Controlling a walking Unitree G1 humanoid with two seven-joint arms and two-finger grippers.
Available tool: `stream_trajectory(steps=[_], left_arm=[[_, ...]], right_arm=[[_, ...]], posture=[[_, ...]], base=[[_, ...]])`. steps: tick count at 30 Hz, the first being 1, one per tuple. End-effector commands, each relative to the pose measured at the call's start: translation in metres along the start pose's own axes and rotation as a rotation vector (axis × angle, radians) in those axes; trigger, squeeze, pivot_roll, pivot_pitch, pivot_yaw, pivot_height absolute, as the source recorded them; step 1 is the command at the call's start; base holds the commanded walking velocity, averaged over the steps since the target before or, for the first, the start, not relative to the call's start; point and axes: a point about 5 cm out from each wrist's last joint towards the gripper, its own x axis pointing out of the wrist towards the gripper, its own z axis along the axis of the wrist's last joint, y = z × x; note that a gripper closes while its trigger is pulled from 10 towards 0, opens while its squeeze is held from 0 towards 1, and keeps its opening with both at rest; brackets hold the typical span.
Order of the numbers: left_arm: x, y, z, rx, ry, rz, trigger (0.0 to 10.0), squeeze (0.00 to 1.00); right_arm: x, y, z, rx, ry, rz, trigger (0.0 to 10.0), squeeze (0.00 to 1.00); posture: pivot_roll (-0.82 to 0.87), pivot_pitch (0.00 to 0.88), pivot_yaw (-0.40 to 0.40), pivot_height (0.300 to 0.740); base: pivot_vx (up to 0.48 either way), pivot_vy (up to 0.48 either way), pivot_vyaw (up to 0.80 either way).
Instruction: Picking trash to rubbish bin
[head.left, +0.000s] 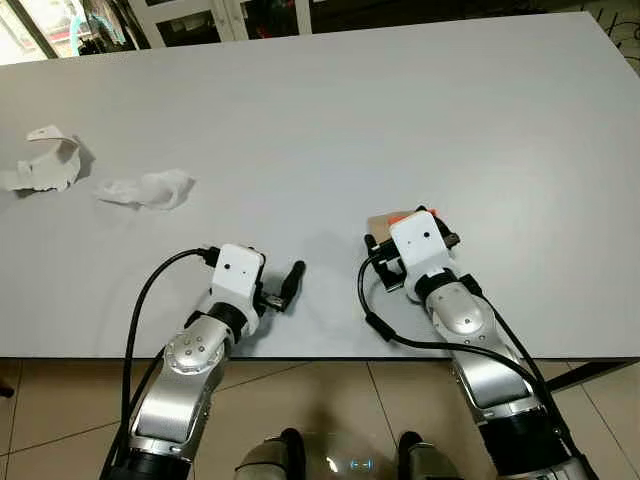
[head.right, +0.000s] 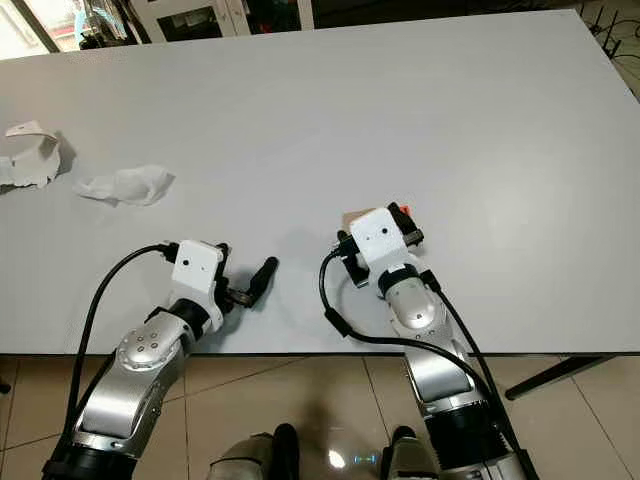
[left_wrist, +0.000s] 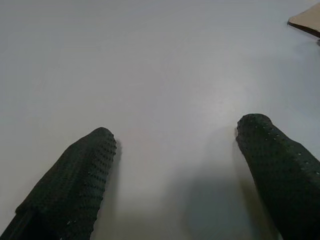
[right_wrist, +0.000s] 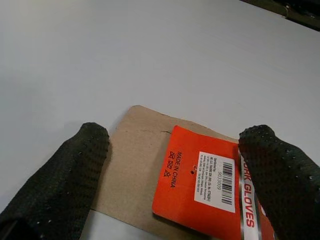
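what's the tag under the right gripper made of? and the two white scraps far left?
Tag: looks like matte brown cardboard with a glossy orange printed label, barcode and text visible. Crumpled scrap: likely tissue or soft paper, limp and wrinkled. Torn scrap: stiffer white paper or thin foam, holds a curl; can't tell which.

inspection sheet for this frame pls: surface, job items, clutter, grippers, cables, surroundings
Surface: grey table, mostly bare.
Job's things: glove packaging card, brown with orange label, flat near front edge; crumpled tissue and torn white paper at far left.
Clutter: nothing seen.
Grippers: right gripper open, fingers straddling the card; left gripper open over bare table.
Cables: black cable looping off left wrist, another off right wrist.
Surroundings: tiled floor; dark cabinets beyond the table.
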Motion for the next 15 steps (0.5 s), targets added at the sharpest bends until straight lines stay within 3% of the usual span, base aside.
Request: stream_trajectory(steps=[1,9,15], left_arm=[[-0.004,0.0,-0.018,0.001,0.085,-0.003,10.0,0.0],[-0.005,0.002,-0.016,-0.001,0.072,0.01,10.0,0.0],[-0.008,0.012,-0.015,-0.027,0.064,0.003,10.0,0.0]], right_arm=[[-0.003,-0.001,-0.023,-0.013,0.124,-0.025,10.0,0.0],[-0.002,-0.007,-0.023,0.036,0.124,-0.07,10.0,0.0],[-0.003,-0.008,-0.021,0.114,0.112,-0.081,10.0,0.0]], posture=[[0.07,0.228,0.137,0.74],[0.07,0.228,0.137,0.74],[0.06,0.222,0.136,0.74]], base=[[0.0,0.0,0.0],[0.0,0.0,0.0],[0.0,0.0,0.0]])
